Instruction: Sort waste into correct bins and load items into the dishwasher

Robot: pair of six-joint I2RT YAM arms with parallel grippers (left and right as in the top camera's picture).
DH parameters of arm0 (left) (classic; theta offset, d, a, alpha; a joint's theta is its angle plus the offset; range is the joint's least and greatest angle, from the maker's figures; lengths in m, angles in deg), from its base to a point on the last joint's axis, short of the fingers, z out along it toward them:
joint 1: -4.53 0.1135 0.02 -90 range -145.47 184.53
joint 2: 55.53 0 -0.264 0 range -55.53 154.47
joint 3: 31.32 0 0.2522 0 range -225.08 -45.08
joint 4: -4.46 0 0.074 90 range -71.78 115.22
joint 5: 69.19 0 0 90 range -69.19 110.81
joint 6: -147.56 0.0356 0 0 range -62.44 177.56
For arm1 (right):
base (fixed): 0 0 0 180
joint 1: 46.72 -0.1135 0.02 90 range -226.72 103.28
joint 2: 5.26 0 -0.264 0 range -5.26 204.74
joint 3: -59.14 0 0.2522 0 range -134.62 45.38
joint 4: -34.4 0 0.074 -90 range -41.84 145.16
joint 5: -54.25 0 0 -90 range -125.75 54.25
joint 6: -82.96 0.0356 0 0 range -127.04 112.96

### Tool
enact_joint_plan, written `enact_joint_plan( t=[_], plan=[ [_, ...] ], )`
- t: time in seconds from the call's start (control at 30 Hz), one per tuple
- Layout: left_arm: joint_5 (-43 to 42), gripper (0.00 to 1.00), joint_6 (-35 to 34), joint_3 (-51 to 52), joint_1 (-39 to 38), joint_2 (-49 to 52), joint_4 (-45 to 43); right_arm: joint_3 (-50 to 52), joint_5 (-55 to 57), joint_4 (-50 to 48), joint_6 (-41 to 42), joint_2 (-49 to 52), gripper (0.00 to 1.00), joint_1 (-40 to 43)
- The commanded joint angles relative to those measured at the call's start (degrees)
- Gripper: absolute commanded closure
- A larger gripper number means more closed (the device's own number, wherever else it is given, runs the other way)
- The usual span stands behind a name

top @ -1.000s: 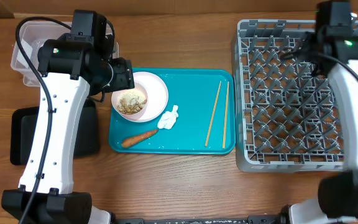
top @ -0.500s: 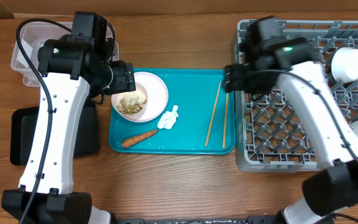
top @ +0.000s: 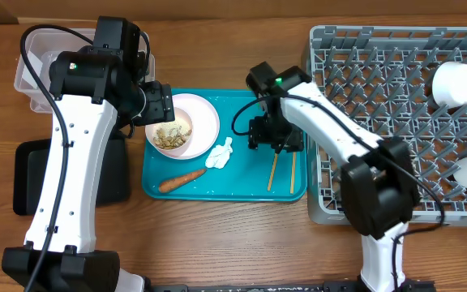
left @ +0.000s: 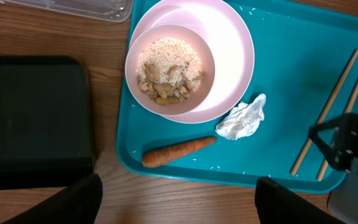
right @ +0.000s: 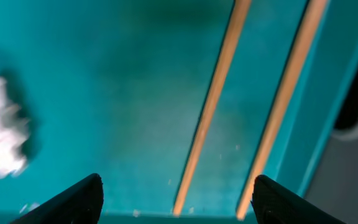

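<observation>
Teal tray [top: 242, 185]; chopsticks [top: 272, 172] under right gripper [top: 277, 139]

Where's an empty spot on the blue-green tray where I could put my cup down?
The best bare patch on the teal tray is its middle, between the tissue and the chopsticks. The black tray beside it is bare too. The left end is crowded: pink bowl, carrot. The right arm hangs over the chopsticks.

Brown wood-grain tabletop [top: 217, 235], grain running sideways, even light, soft shadows
</observation>
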Motion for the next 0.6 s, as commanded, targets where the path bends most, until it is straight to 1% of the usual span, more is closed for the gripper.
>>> enact_joint_plan(
  t=[0.0,0.1,0.17,0.27,0.3,0.4,0.53,0.57],
  plan=[
    [1.01,0.19,-0.2,-0.31,-0.33,0.24,0.11,0.0,1.25,-0.24,3.06,3.15,0.24,-0.07],
    [1.07,0.19,-0.15,-0.31,-0.33,0.24,0.11,0.0,1.2,-0.26,4.33,4.98,0.27,-0.07],
    [1.05,0.19,-0.15,-0.31,-0.33,0.24,0.09,0.0,1.03,-0.48,4.31,6.1,0.31,-0.07],
    [1.05,0.19,-0.15,-0.31,-0.33,0.24,0.09,0.31,1.03,-0.83,4.31,6.88,0.39,-0.13],
    [1.05,0.19,-0.15,-0.31,-0.33,0.24,0.09,0.52,1.03,-0.96,4.31,6.88,0.44,-0.28],
    [1.05,0.19,-0.15,-0.31,-0.33,0.24,0.11,1.29,1.03,-1.38,4.31,6.88,0.53,-0.66],
    [1.05,0.19,-0.15,-0.31,-0.33,0.24,0.11,3.58,1.01,-2.27,4.33,6.88,0.6,-1.14],
    [1.05,0.19,-0.15,-0.31,-0.33,0.24,0.11,4.57,0.85,-2.78,4.52,6.88,0.64,-1.25]
  ],
)
